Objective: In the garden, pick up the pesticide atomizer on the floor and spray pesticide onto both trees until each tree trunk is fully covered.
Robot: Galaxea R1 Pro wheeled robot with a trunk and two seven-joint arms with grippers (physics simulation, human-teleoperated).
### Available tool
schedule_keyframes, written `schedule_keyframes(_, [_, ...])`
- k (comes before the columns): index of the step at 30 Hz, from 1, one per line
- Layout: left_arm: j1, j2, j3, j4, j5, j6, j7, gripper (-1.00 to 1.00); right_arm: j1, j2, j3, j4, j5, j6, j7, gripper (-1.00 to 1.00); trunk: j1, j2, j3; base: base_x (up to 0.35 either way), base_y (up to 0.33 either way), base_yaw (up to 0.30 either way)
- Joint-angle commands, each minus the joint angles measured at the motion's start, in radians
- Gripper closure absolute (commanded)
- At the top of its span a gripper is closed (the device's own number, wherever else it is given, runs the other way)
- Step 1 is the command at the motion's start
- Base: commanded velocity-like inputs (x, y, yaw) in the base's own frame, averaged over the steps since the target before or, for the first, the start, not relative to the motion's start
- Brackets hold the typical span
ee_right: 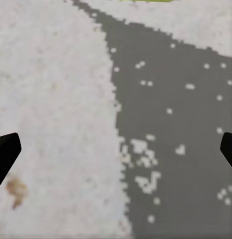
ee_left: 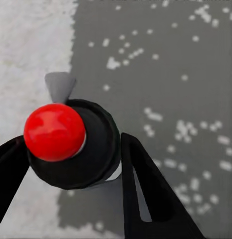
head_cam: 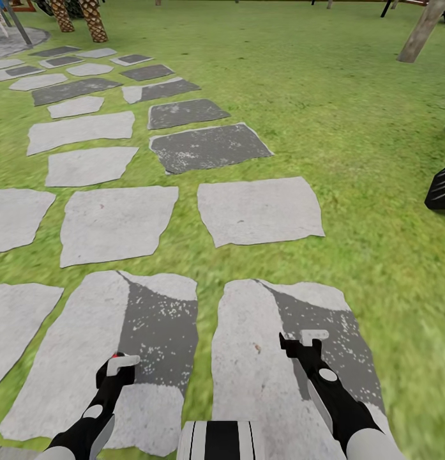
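Looking down from the head camera, we log the floor [head_cam: 113, 223]: irregular stone slabs, light grey and dark grey, parted by strips of grass and running away toward the upper left. To the right of them spreads the lawn [head_cam: 350, 115], green and open. At the top right edge we note one leaning tree trunk [head_cam: 421, 32], grey-brown, well apart from us.

Item, left: our left gripper [head_cam: 117, 367] is closed around the pesticide atomizer [ee_left: 76, 144], fingers pressed on either side of it. In the left wrist view it is a small black cylinder with a glossy red top, held above a slab that is half pale, half shadowed.

Item, right: our right gripper [head_cam: 305, 342] hangs over the neighbouring slab, fingers [ee_right: 6, 152] spread wide and holding nothing.
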Motion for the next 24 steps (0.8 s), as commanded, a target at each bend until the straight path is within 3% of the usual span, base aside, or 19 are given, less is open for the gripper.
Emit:
schedule_keyframes(1, [0.0,0.0,0.0,-0.001,-0.001,0.0,0.0,1.0,0.0,0.0,0.0,0.0,0.0,0.0,0.0,-1.0,0.0,0.0,0.0,0.0,0.0,0.0])
schedule_keyframes(17, [0.0,0.001,-0.001,-0.003,0.001,-0.001,0.0,1.0,0.0,0.0,0.0,0.001,0.0,0.0,0.0,-1.0,0.0,0.0,0.0,0.0,0.0,0.0])
schedule_keyframes(24, [0.0,0.0,-0.002,-0.004,0.001,-0.001,0.0,1.0,0.0,0.0,0.0,0.001,0.0,0.0,0.0,-1.0,-0.003,0.001,0.023,0.0,0.0,0.0])
